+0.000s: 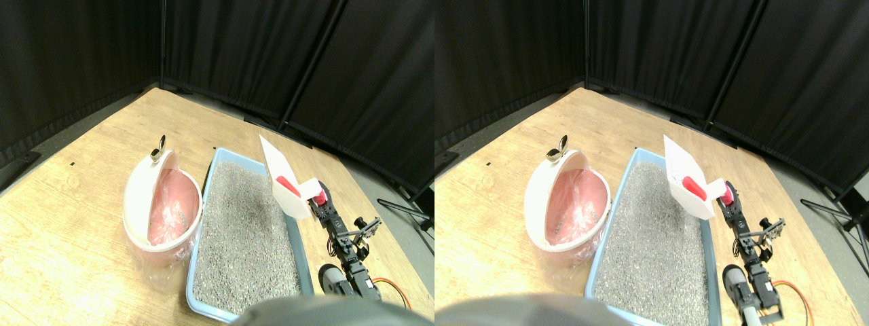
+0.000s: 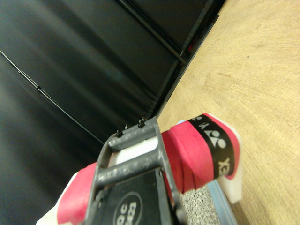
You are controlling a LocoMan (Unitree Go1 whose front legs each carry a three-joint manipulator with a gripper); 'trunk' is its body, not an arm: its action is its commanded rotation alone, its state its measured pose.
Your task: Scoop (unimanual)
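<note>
Across the wooden floor (image 1: 81, 217), ringed by black curtain panels (image 1: 271, 54), the largest thing is the pale blue litter tray (image 1: 195, 272), filled with grey granular litter (image 1: 244, 231) and lying lengthwise away from the robot; just beside it on the left, touching or nearly so, stands a white bin (image 1: 139, 197) lined with a pink plastic bag (image 1: 173, 210), its swing lid tipped up at the far rim, with a few dark specks lying in the bag; next in size is the white scoop (image 1: 284, 180), held up in the air over the tray's right edge and tilted, its blade raised toward the far end and clear of the litter; its handle is wrapped in red grip tape (image 2: 187, 159) with a black band; smallest is the right pincer (image 1: 319, 202) on its dark jointed arm, which reaches in along the tray's right side; in the wrist view the handle lies against the jaw frame, and since the scoop hangs aloft the pincer seems to be pinching that handle. The scoop looks ready either to dip or to carry; I cannot tell whether it holds anything. Risks, as I judge them: the tilted blade could shed litter onto the floor on the way across to the bin; a steep plunge could jam the blade against the tray bottom or shove the tray; the taped handle could twist in the grip.
</note>
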